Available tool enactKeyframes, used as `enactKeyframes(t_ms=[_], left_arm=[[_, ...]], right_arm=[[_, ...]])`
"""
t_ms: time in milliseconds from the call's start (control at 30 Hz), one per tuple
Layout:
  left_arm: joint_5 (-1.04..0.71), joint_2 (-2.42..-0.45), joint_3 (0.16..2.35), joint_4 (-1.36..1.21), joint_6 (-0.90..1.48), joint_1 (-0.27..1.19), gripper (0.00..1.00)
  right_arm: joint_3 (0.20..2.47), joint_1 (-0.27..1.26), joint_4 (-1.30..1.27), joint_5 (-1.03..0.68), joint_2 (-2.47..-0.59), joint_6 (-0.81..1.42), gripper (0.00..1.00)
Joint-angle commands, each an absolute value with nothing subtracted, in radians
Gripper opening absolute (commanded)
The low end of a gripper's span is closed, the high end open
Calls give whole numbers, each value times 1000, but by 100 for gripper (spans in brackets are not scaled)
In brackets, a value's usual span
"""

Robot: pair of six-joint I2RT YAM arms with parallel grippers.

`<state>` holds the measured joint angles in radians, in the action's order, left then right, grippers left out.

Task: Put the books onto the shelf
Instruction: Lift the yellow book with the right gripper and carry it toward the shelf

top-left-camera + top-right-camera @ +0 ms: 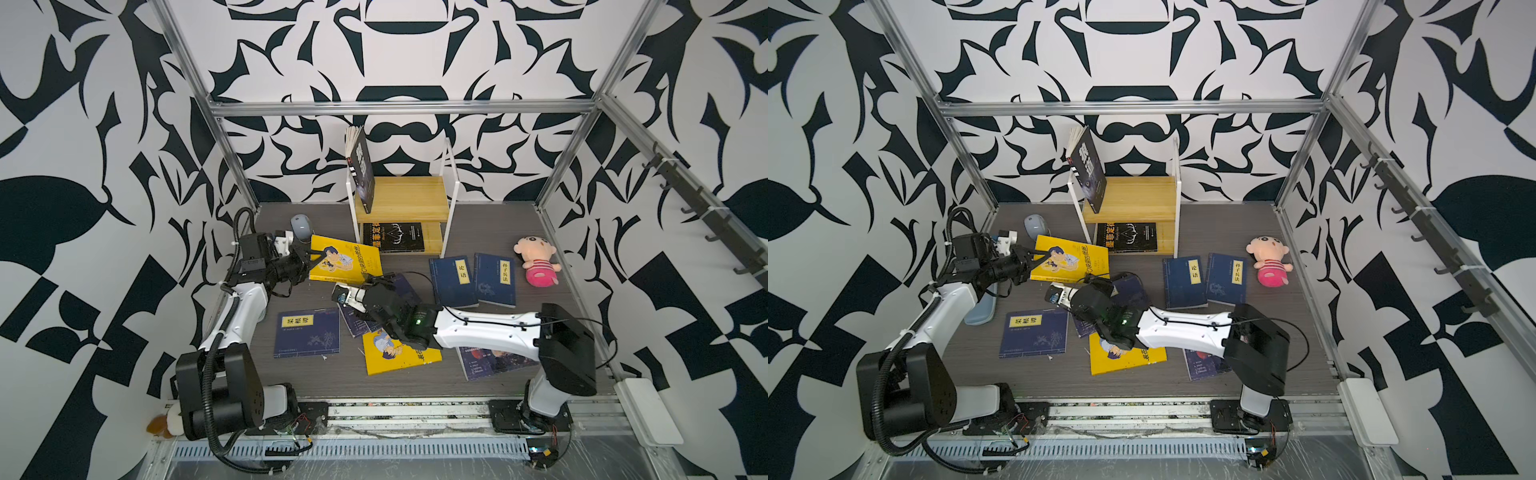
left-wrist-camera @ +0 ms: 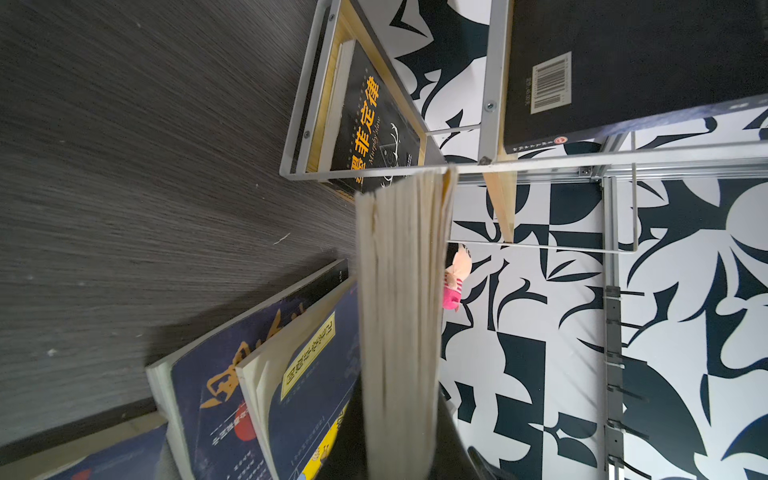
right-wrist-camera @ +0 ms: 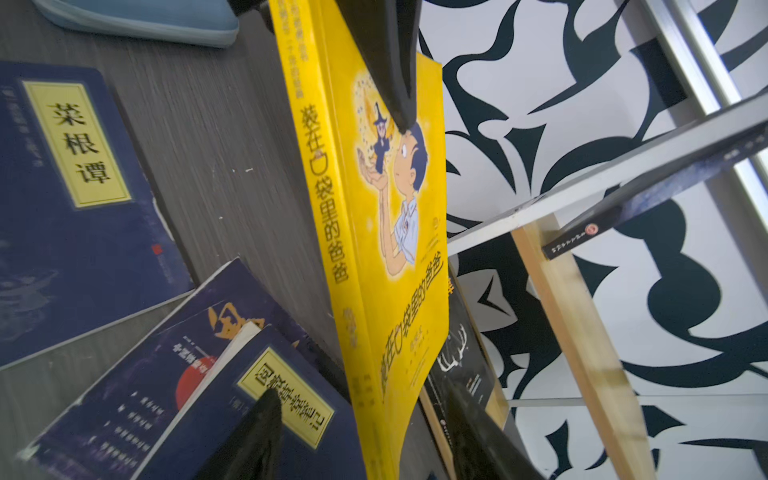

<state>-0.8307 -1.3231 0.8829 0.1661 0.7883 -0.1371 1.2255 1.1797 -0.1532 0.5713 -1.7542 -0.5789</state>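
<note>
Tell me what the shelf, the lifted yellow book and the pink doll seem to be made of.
Shelf: boards look like pale wood with visible grain, matte; frame looks like thin white painted metal, screws showing. Lifted yellow book: paper, slightly glossy cover, cream page edges. Pink plush doll: soft fuzzy fabric, probably stuffed.

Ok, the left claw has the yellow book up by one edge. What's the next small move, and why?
Probably close the right claw on the free end of the yellow book. It stands open astride that end, while the left claw pinches only the far edge, so the book hangs tilted in front of the shelf. A second grip should steady it.
</note>
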Motion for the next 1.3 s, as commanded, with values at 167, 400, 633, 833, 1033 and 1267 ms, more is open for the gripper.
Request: enactKeyframes(t_ms=[167,400,633,833,1033,1267], left_arm=[[-879,-1296,895,161,805,-132,0],[-873,-1293,884,160,795,-124,0],[-843,-1282,872,159,757,-126,49],[-748,-1230,930,243,664,-169,98],[-644,-1177,1024,372,477,-182,100],[-508,-1083,1031,492,318,-182,100]], right_arm=[[1369,1170,-304,654,-1876,-710,65],[1438,1152,-336,665,-1947,-730,21],[1382,1152,-360,673,-1893,-730,0],[1278,1152,-356,632,-1761,-597,0],[1165,1143,-397,594,-1603,-426,0],[1087,1101,-486,537,-1428,-238,0]])
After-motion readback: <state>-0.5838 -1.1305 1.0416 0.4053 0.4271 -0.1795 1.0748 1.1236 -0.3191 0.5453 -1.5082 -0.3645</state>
